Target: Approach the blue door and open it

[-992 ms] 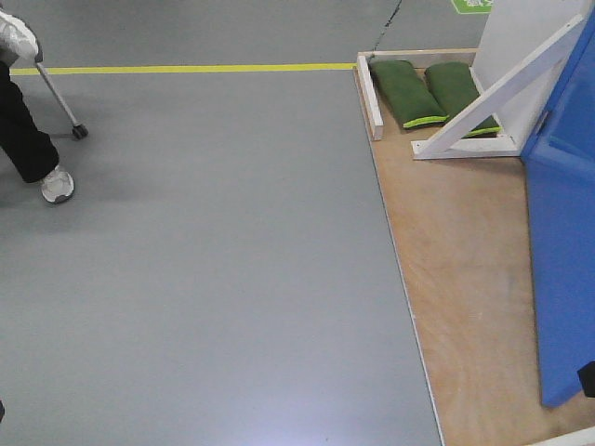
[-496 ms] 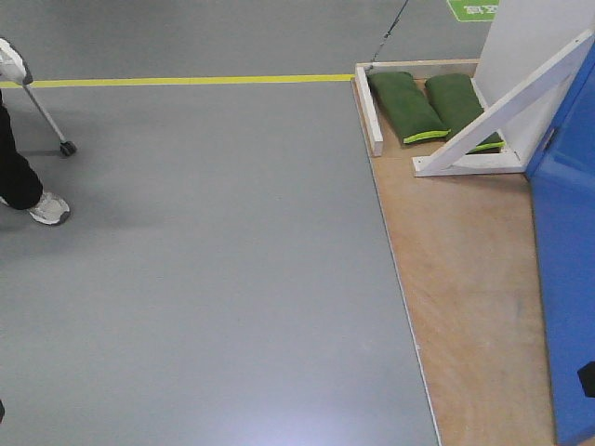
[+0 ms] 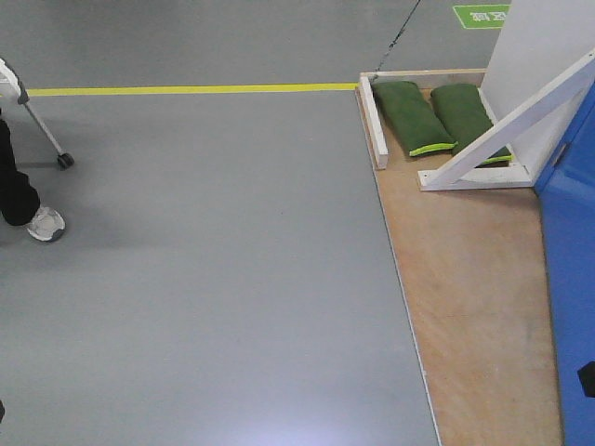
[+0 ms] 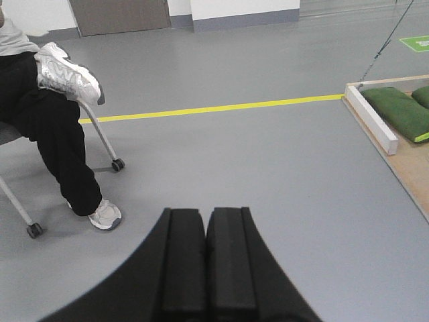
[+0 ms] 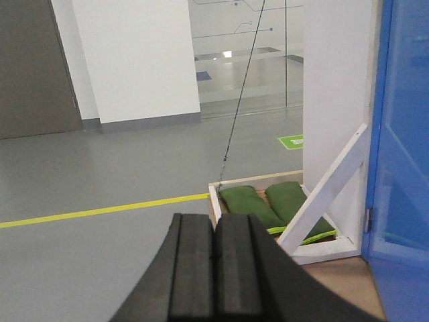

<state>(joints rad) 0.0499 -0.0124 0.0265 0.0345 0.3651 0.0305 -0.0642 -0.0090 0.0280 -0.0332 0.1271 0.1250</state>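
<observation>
The blue door (image 3: pixel 569 279) stands at the right edge of the front view, on a wooden platform (image 3: pixel 469 279); only its lower panel shows, no handle. In the right wrist view the blue door (image 5: pixel 402 147) fills the right side, a small hinge on its left edge. My right gripper (image 5: pixel 214 225) is shut and empty, pointing over the grey floor to the left of the door. My left gripper (image 4: pixel 205 218) is shut and empty too, over open floor far left of the door.
Two green sandbags (image 3: pixel 432 116) lie behind a white slanted brace (image 3: pixel 507 125) on the platform's far end. A yellow floor line (image 3: pixel 186 90) runs across. A seated person (image 4: pixel 53 127) on a wheeled chair is at the left. A thin cable (image 5: pixel 238 87) hangs near the platform corner.
The whole scene has slid toward the right and down in the front view: the platform and door moved rightward, less of the door shows, and the person's foot shifted left.
</observation>
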